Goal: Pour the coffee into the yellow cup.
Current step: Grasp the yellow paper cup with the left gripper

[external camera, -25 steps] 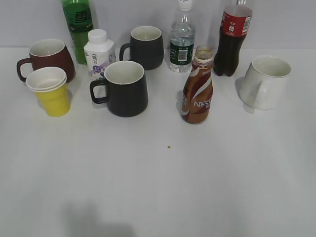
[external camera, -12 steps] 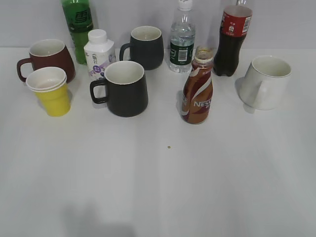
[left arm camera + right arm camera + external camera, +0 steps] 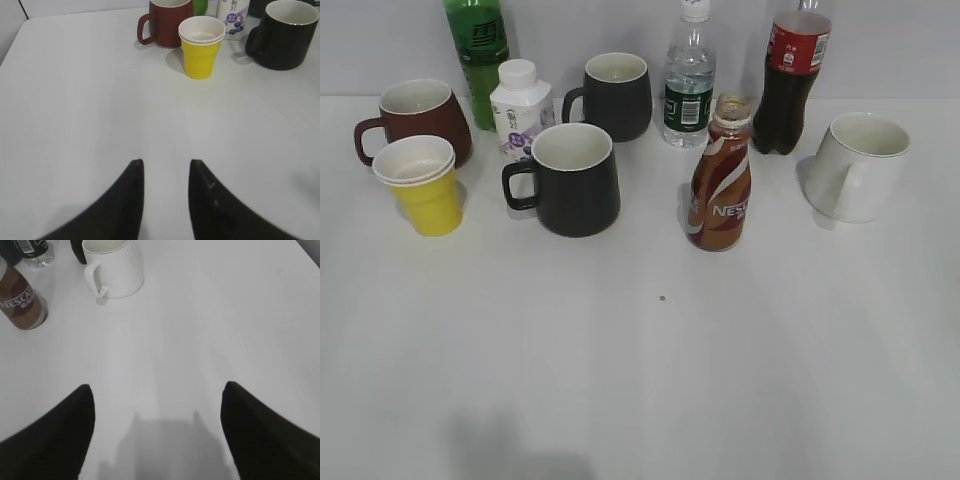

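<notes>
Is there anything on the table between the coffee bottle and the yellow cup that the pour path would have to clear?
Yes. The near black mug stands between the coffee bottle and the yellow cup, roughly on the straight line. The maroon mug sits close behind the cup.

No visible change across the exterior frames: nothing on the worktop [image 3: 640, 380] shifts. The small brown Nescafe coffee bottle with the white and red swirl label [image 3: 720, 190] sits in the same spot, upright, and the small yellow paper cup with the white rolled rim [image 3: 421, 186] is where it was, just in front of the maroon handled mug [image 3: 415, 115]. No arm enters the exterior view. Wrist views have no earlier frames to compare.
</notes>
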Controlling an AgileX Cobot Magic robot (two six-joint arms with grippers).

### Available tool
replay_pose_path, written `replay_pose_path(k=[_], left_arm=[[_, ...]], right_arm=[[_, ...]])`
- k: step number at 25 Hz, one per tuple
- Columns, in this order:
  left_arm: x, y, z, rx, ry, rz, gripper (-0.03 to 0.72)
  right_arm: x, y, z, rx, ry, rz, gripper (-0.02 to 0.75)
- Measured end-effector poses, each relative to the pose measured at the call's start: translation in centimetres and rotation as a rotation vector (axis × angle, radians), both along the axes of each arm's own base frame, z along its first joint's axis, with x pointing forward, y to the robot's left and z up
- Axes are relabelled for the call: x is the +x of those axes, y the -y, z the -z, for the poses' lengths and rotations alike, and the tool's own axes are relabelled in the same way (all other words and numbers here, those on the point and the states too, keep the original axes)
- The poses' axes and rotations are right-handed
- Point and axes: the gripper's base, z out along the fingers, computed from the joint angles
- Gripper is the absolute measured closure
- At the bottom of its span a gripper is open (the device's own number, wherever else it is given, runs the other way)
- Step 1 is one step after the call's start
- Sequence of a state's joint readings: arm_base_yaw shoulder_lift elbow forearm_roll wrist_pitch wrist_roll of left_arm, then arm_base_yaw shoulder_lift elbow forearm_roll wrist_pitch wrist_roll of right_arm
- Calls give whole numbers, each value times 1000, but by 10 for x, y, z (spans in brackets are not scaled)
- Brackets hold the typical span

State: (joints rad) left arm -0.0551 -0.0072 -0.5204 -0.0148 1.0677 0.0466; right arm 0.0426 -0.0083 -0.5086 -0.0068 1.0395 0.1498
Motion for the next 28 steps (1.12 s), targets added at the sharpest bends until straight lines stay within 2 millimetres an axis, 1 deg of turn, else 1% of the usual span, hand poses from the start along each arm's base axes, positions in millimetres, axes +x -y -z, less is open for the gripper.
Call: replay_pose_path(k=[9,12,15,17,19,20,22,26,28], left_arm=[[0,1,-2,-7,12,8,447],[5,1,-11,-8,63,18,447],[16,0,-24,-2,189,17,447],[27,1,-31,-9,283,18,447],[41,2,-29,-12,333,17,447],[49,2,-28,-5,354,15,446],[66,4,-18,1,364,16,443],[100,7,-1,-3,382,19,437],[116,8,3,-16,383,17,409]], right_arm=[[0,-1,0,6,3,-4,150],[1,-1,-3,7,26,-4,150],[7,-1,-9,8,71,-4,150],[18,-2,-16,22,133,-10,150],[31,-4,-25,50,208,-19,150],[38,-5,-27,66,218,-26,150],[53,-8,-32,88,235,-44,150],[81,-14,-34,64,229,-111,150],[93,-18,-34,39,218,-153,150]])
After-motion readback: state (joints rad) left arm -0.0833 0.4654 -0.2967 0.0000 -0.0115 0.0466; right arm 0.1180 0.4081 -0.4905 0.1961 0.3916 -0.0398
